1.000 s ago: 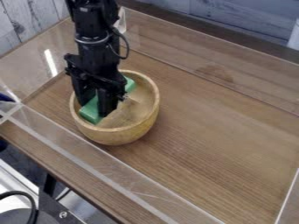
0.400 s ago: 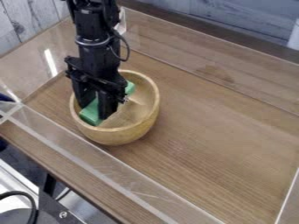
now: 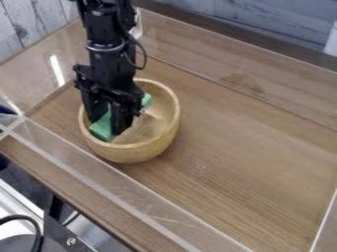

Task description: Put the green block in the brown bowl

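A: Camera view: how far along?
B: Green block (image 3: 101, 128) inside the brown bowl (image 3: 137, 151), pinched by the end effector (image 3: 110, 120), I'd say; only release and retreat left
A: And around the bowl?
B: Wooden table (image 3: 243, 148) beneath, transparent strip (image 3: 99, 177) before it, grey wall (image 3: 30, 22) behind

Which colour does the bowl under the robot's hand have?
The bowl is light tan, like pale wood; the current camera view shows it best.
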You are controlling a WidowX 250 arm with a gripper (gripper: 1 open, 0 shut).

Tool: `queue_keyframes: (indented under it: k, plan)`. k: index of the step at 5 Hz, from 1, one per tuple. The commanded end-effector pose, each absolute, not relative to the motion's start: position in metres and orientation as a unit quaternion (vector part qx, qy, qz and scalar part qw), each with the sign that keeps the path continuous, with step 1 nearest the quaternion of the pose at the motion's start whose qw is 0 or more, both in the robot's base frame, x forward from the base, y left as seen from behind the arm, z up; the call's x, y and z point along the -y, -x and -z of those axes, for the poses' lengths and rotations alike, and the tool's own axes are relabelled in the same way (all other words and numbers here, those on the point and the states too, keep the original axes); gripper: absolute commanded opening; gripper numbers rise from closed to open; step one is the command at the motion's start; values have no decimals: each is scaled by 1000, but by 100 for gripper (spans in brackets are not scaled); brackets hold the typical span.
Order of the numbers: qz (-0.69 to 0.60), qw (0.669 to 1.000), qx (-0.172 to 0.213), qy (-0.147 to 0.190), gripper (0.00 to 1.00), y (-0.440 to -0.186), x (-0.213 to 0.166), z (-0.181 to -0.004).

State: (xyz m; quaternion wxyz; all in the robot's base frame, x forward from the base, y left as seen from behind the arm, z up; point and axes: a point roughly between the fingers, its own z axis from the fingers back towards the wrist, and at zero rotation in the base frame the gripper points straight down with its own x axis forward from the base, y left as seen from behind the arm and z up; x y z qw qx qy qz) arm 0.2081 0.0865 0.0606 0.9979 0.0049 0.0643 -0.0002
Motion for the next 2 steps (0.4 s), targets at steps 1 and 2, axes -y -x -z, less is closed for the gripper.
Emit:
queue_keyframes:
  k: [1, 2]
  plan:
    - [3, 999, -44, -13, 0, -220, -89, -71]
    - [3, 999, -45, -12, 0, -221, -88, -71]
